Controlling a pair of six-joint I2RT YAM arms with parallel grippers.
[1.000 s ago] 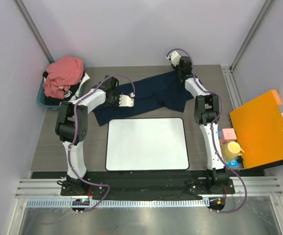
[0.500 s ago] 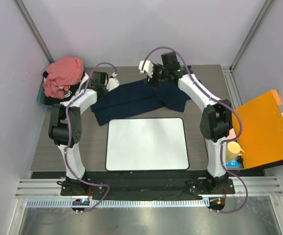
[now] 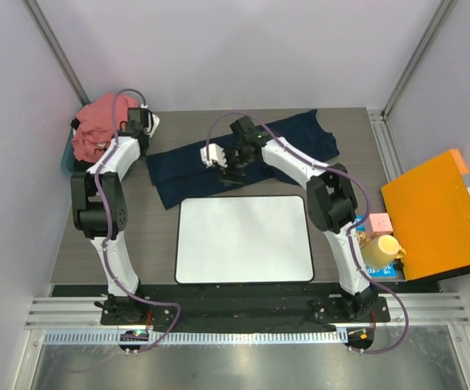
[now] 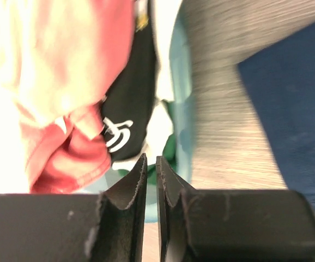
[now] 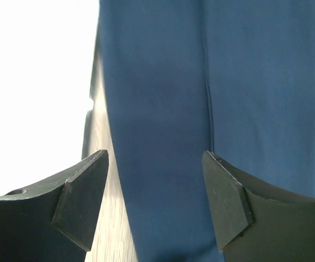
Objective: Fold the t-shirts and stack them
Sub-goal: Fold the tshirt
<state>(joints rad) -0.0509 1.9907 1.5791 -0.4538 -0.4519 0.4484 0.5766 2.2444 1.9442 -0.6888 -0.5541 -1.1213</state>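
Salmon-pink t-shirt (image 3: 105,120) is lying heaped on a teal bin (image 3: 67,162), well beyond the far-left corner of the white mat (image 3: 245,240). The left gripper (image 3: 144,123) is hanging just right of that heap. Only its wrist view is showing its jaws, which are standing almost together with a bare slit between them and nothing in it. That view is also revealing a black garment with a white logo (image 4: 126,112) under the pink cloth.

The navy t-shirt (image 3: 178,166) is stretching flat across the table (image 3: 137,236), just past the mat's far edge. The right gripper (image 3: 233,166) is hovering over it. The overhead view is not resolving its jaws, while its wrist view is showing them spread wide and empty above the blue cloth, with the mat off to one side. An orange panel (image 3: 434,215) is resting well right of the mat.
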